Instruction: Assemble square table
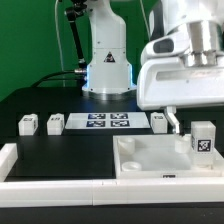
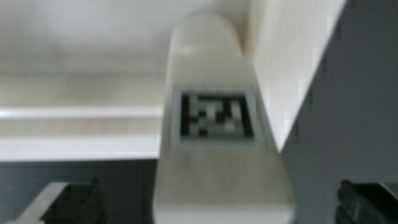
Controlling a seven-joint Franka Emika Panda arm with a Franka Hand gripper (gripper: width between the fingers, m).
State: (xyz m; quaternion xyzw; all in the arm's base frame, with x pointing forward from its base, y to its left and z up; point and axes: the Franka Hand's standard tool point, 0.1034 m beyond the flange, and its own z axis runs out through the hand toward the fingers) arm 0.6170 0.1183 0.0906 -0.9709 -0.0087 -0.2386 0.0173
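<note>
The white square tabletop (image 1: 143,157) lies at the front of the table, recessed face up. One white leg (image 1: 203,141) with a tag stands upright on its corner at the exterior view's right. My gripper (image 1: 197,120) hangs just above that leg, with one dark finger (image 1: 172,119) showing beside it. In the wrist view the tagged leg (image 2: 219,120) runs between my two fingertips (image 2: 71,200), with a gap on each side. My gripper (image 2: 217,202) is open and does not touch the leg. Three more legs (image 1: 28,124), (image 1: 54,123), (image 1: 159,121) stand farther back.
The marker board (image 1: 105,122) lies between the loose legs. White border rails run along the front (image 1: 70,188) and the left (image 1: 8,155). The robot's base (image 1: 108,70) stands at the back.
</note>
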